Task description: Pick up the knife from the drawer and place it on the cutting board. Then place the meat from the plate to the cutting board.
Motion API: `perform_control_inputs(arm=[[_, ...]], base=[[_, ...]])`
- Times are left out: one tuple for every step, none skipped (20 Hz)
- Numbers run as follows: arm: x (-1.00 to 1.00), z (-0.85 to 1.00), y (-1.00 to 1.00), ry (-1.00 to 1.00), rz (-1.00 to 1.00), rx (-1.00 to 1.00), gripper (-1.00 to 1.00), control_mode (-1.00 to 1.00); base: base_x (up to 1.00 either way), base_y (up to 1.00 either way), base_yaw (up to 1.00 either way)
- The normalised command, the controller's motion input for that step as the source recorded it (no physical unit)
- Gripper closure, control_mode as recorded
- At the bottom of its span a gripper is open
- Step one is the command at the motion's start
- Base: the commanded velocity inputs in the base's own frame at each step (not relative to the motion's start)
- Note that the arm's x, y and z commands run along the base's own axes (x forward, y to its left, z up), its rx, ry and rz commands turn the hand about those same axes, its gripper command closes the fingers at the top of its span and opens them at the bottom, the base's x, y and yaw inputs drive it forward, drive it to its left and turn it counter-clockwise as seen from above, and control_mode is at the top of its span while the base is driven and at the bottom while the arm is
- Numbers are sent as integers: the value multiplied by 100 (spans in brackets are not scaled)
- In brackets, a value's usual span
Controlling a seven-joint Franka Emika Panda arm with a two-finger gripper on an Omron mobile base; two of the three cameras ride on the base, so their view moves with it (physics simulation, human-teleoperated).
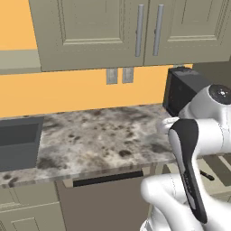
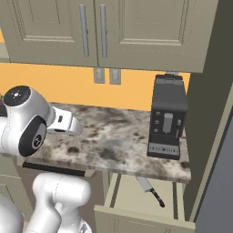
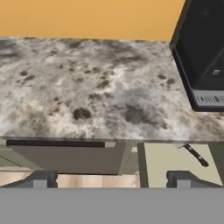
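Observation:
The drawer (image 2: 132,196) stands pulled out under the right end of the counter, and its beige floor (image 3: 165,162) also shows in the hand view. Inside it lies the knife (image 2: 150,190), blade toward the counter and black handle toward the drawer front. In the hand view the knife (image 3: 195,155) sits at the lower right, partly under the counter edge. Its dark handle (image 1: 207,175) peeks out past my arm in the left base view. My gripper (image 3: 110,180) hangs open and empty above the counter's front edge, left of the drawer. The cutting board, the meat and the plate are out of view.
A black coffee machine (image 2: 167,118) stands on the marble counter (image 2: 113,141) at the right, just above the drawer. A sink (image 1: 18,140) is set in at the far left. A dark slot (image 1: 108,178) runs under the counter edge. Upper cabinets (image 1: 113,27) hang overhead.

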Motion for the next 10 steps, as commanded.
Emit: perform_control_inputs(arm=[[-64,0,0,0,0,0,-100,-100],[-60,0,1,0,0,0,-100,-100],[-68,0,9,0,0,0,-100,-100],[0,0,0,0,0,0,-100,100],[0,0,0,0,0,0,-100,100],[0,0,0,0,0,0,-100,100],[0,0,0,0,0,0,-100,100],[0,0,0,0,0,0,-100,100],[0,0,0,0,0,0,-100,100],[0,0,0,0,0,0,-100,100]], base=[[0,0,0],[0,0,0],[0,0,0],[-54,14,0],[-51,21,0],[-41,41,0],[-48,67,0],[-48,89,0],[-31,88,0],[-18,87,-1]])
